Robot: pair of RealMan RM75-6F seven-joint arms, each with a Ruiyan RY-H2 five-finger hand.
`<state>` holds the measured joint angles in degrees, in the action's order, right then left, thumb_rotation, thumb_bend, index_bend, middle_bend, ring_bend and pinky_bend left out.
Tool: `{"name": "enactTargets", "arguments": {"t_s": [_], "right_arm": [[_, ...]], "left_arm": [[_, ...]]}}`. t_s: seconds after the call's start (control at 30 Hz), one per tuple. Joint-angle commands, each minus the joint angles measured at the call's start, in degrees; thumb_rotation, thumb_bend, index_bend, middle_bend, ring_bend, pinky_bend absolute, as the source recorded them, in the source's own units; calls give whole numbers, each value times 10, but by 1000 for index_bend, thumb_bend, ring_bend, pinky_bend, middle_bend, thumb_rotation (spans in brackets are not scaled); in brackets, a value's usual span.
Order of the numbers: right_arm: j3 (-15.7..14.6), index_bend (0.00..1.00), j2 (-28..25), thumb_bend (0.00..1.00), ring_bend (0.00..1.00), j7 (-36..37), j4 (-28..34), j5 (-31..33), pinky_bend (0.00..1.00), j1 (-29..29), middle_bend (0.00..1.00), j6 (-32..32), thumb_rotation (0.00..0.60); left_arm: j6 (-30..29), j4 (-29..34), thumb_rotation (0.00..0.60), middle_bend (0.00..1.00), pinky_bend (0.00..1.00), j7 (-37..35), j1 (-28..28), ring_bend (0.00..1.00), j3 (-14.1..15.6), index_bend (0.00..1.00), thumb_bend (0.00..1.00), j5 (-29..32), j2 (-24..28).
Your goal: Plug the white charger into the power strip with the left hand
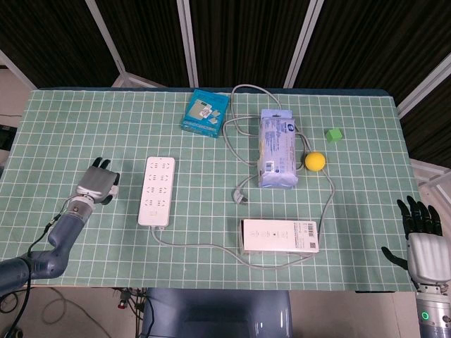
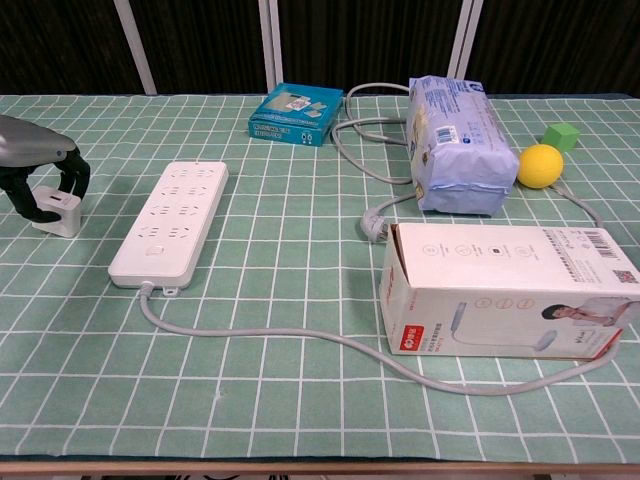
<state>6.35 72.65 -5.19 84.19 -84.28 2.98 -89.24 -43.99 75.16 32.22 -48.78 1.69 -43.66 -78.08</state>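
Head view: the white power strip (image 1: 158, 191) is lying lengthwise on the green gridded table (image 1: 84, 127), and everything else is placed around it. The left hand (image 1: 99, 185) is sitting just left of the strip, palm down, with its fingers curling over the white charger (image 1: 113, 189), of which only a small white edge is showing on the side facing the strip. Whether the fingers are actually gripping it cannot be told here. The right hand (image 1: 421, 238) is hanging far to the right of the strip, past the table's edge, holding nothing with its fingers spreading apart. A teal box (image 1: 204, 113) is lying beyond the strip, a blue tissue pack (image 1: 277, 148) to its right, and a white carton (image 1: 279, 236) to its lower right.

Chest view: the left hand (image 2: 36, 170) is arching over the charger (image 2: 54, 211), which is standing on the table (image 2: 300, 420) left of the strip (image 2: 170, 222), apart from it. Dark fingers (image 2: 76, 176) are reaching down on both sides of the charger, touching or nearly touching it; a firm hold cannot be confirmed. A yellow ball (image 2: 540, 165) and a green cube (image 2: 561, 137) are lying far right of the strip.
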Motion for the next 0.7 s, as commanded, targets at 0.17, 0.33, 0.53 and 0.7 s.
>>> {"name": "enactTargets", "arguments": {"t_s": [0.17,0.33,0.53,0.7], "right_arm": [[1,0,0,130,0,0,1,1,3,0,0,0,600],[2,0,1,130,0,1,1,1,3,-1,0,-2,600],[2,0,0,130,0,3,2,0,5,-1,0,-4,600],[2,0,1,130,0,3,2,0,3,-1,0,-4,600]], "left_arm": [[0,-4,600,524,92,8,-1,116,2,547,429,4,-2],[-23,7,600,548,115,-4,5,145,-7,564,442,-21,3],[-56,48,600,563,118,-62,23,163,-27,567,441,-75,34],[-114,99,600,573,160,-175,58,180,-50,569,442,-167,72]]}}
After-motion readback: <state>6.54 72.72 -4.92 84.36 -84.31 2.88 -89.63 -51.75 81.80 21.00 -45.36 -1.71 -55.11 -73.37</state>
